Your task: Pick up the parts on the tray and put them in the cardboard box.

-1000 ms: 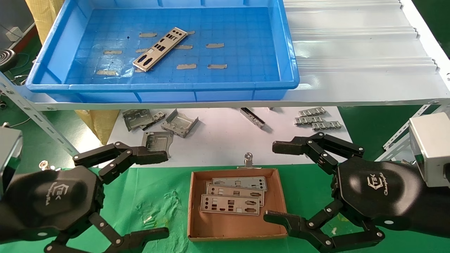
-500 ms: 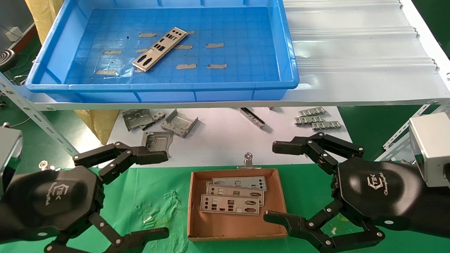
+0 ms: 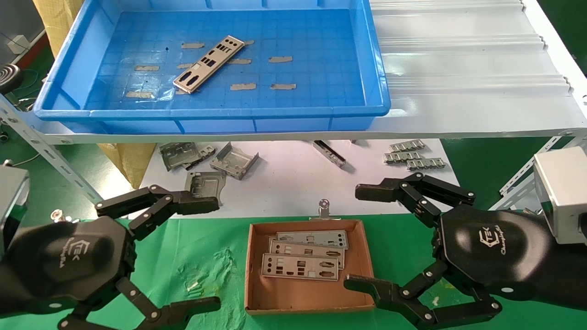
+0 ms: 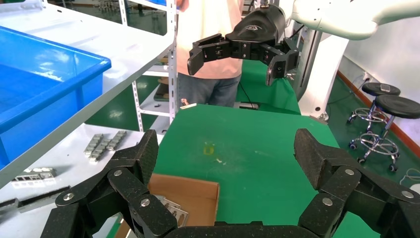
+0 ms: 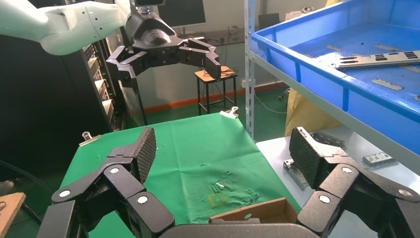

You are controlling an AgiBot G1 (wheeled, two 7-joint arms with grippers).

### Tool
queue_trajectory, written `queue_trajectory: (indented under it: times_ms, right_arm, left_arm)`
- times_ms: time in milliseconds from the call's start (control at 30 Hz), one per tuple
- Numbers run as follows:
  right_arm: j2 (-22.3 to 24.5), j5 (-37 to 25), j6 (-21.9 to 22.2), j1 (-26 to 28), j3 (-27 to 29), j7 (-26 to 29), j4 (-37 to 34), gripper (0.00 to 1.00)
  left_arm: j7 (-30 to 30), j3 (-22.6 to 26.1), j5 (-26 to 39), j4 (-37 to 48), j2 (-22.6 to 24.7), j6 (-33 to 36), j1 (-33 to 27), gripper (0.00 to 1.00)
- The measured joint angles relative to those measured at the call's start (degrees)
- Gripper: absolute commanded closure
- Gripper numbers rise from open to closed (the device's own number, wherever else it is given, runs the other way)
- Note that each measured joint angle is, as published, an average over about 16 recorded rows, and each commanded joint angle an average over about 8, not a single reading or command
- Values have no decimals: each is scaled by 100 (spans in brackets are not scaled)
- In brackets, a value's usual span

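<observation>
One flat silver-grey part (image 3: 208, 63) lies slantwise on the floor of the blue tray (image 3: 211, 112) on the upper shelf; it also shows in the right wrist view (image 5: 376, 58). The cardboard box (image 3: 257, 293) sits on the green cloth between my grippers and holds three parts (image 3: 300, 267). My left gripper (image 3: 208, 254) is open and empty, left of the box. My right gripper (image 3: 357, 237) is open and empty, right of the box. The left wrist view shows the box's corner (image 4: 185, 193) below the open jaws; the right wrist view shows its wall (image 5: 252, 212).
Bent grey brackets (image 3: 234, 160) and comb-like strips (image 3: 415, 158) lie on white sheet under the shelf, behind the box. A binder clip (image 3: 324, 207) sits at the box's far edge. The corrugated white shelf (image 3: 458, 68) extends right of the tray.
</observation>
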Motion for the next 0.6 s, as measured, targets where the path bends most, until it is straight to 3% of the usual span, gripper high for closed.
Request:
queue_trajectory:
  times_ms: [600]
  right_arm:
    - [0, 0, 0, 0, 0, 0, 0, 0]
  left_arm:
    - [0, 0, 0, 0, 0, 0, 0, 0]
